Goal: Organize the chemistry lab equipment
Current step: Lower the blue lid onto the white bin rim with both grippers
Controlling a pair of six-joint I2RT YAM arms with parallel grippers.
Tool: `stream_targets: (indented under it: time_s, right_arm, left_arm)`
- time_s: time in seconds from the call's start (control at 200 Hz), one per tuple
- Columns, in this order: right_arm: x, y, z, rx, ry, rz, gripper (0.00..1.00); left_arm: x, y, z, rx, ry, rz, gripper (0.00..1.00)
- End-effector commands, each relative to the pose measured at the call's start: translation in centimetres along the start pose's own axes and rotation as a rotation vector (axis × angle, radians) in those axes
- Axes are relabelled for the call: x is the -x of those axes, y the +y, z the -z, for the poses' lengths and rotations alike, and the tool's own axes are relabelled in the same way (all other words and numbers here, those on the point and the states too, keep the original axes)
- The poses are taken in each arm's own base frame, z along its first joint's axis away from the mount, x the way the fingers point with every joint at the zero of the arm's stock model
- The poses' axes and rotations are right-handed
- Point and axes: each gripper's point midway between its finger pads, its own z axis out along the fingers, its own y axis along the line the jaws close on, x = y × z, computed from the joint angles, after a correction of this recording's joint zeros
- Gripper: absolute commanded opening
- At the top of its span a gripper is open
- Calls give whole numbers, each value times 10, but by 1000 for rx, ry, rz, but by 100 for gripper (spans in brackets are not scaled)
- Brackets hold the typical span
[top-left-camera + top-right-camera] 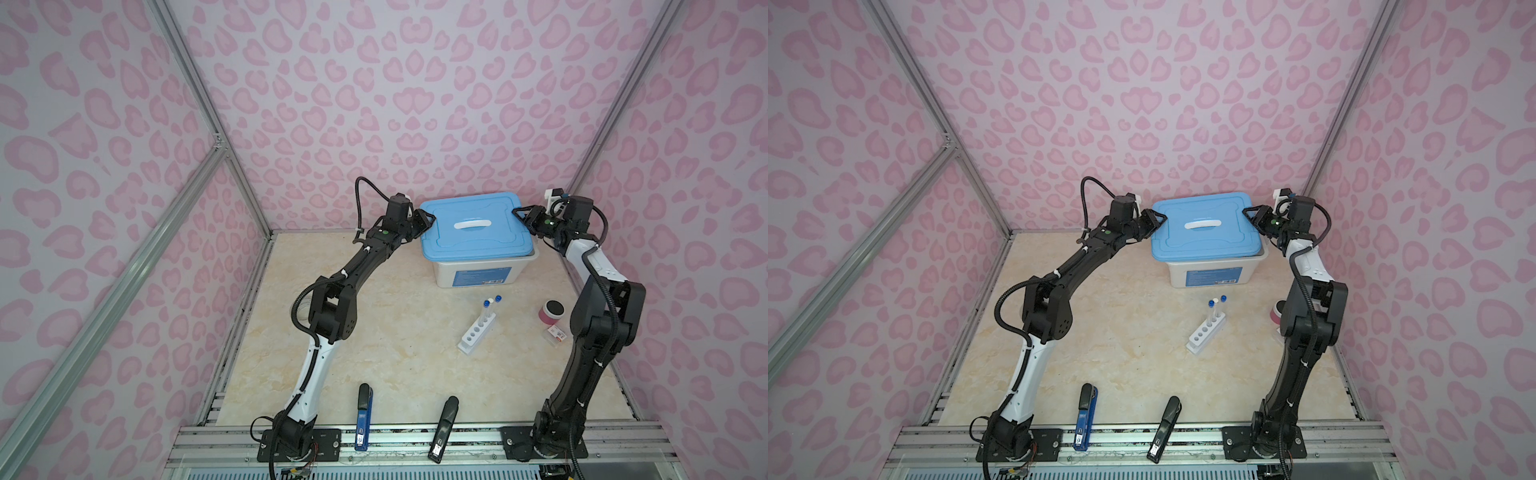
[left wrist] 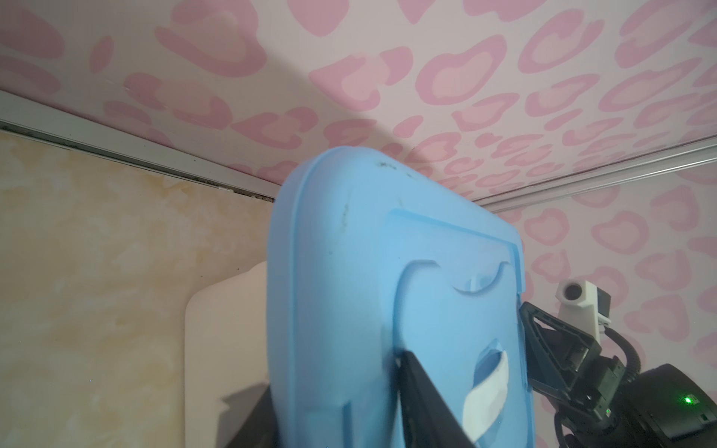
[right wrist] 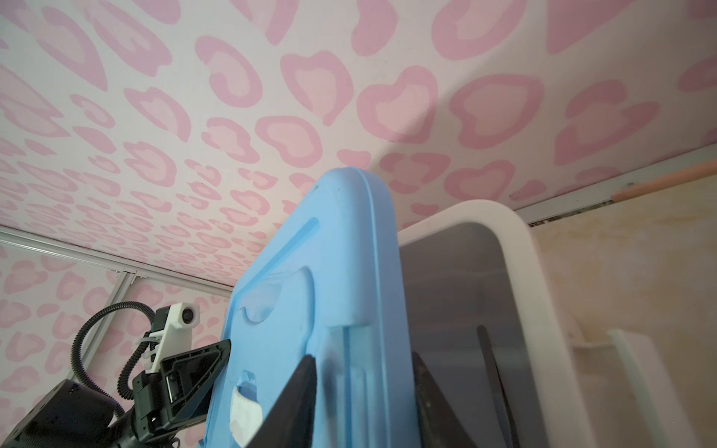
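A white holed rack stands right of the table's middle, with three capped test tubes upright at its far end. At the back sits a white box under a blue lid. The lid is raised and shifted left, so the box's inside shows beneath it in the right wrist view. My left gripper is shut on the lid's left edge, and my right gripper on its right edge. A thin dark strip lies inside the box.
A pink jar with a black top and a small clear packet sit by the right arm. A blue stapler-like tool and a black one lie at the front edge. The box stands close to the back wall.
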Motion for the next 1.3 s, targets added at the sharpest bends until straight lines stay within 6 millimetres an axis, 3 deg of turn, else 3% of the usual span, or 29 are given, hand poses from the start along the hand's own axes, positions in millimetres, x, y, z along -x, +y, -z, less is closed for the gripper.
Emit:
stream_targets:
  time_s: [0.0,0.345,0.83,0.915,0.95,1.295]
  right_arm:
    - [-15,19,-5,99,74,13,37]
    - [-12,11,-5,98,71,-2,37]
    - [-3,3,1,103,41,-31,35]
    - [-2,1,2,109,32,-43,34]
    - [-2,-1,3,113,27,-51,34]
    - [6,-7,7,146,-8,-92,33]
  left_arm:
    - [-43,-46,5,-133,151,-92,43]
    - [-40,-60,16,-133,142,-128,59]
    - [-33,-74,27,-139,118,-169,75]
    - [-30,-78,29,-142,111,-177,85]
    - [-30,-80,30,-143,109,-181,99]
    - [-20,-84,41,-127,83,-214,97]
